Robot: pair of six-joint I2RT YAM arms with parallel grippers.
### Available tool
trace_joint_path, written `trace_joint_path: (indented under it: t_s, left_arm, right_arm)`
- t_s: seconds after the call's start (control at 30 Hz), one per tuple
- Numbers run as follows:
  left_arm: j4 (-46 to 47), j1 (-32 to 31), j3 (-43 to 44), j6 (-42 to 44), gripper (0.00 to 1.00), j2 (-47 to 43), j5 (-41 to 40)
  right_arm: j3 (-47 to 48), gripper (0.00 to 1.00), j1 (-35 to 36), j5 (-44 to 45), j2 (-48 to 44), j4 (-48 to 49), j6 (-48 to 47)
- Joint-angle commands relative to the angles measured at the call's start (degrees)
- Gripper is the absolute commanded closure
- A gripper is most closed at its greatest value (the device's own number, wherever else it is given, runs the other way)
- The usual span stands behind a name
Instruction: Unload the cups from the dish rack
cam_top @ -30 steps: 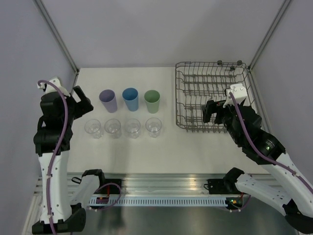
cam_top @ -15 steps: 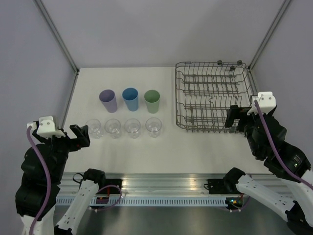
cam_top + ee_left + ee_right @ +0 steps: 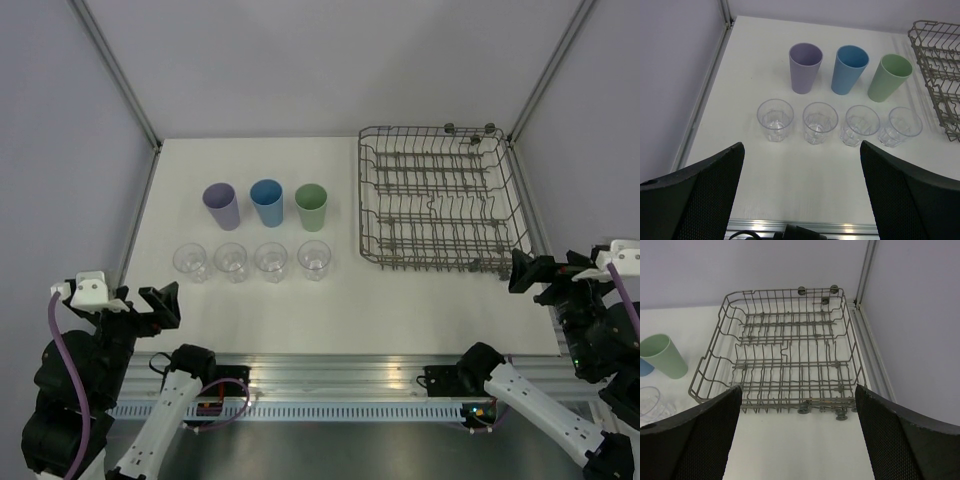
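Lavender tumbler [image 3: 221, 205], blue tumbler [image 3: 267, 202], green tumbler [image 3: 311, 206] in a row on tabletop [image 3: 300, 310] beside dish rack [image 3: 440, 263], four clear glasses [image 3: 231, 261] nearer, left hand [image 3: 801, 144] wide, right hand [image 3: 797, 388] wide, nothing held.

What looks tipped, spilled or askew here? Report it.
Nothing stands out. The lavender tumbler, blue tumbler, green tumbler and four clear glasses stand upright in two tidy rows on the table, left of the dish rack, which holds no cups.

Seven cups [image 3: 849, 72] stand upright beside the rack [image 3: 940, 75].

Cups [image 3: 269, 232] on table, left of rack [image 3: 437, 198]
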Motion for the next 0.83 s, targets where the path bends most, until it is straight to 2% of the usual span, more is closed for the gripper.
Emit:
trace_joint_path:
  t_s: [0.0, 0.8]
  left_arm:
    - [-0.29, -0.18, -0.53, 2.1, 0.0, -0.13, 2.28]
    - [2.79, -0.18, -3.0, 2.63, 0.0, -1.53, -0.97]
  right_arm:
    - [0.5, 0.02, 0.2, 1.27, -2.65, -1.69, -2.24]
    - [-3.98, 0.02, 0.21, 1.01, -3.01, 1.21, -1.71]
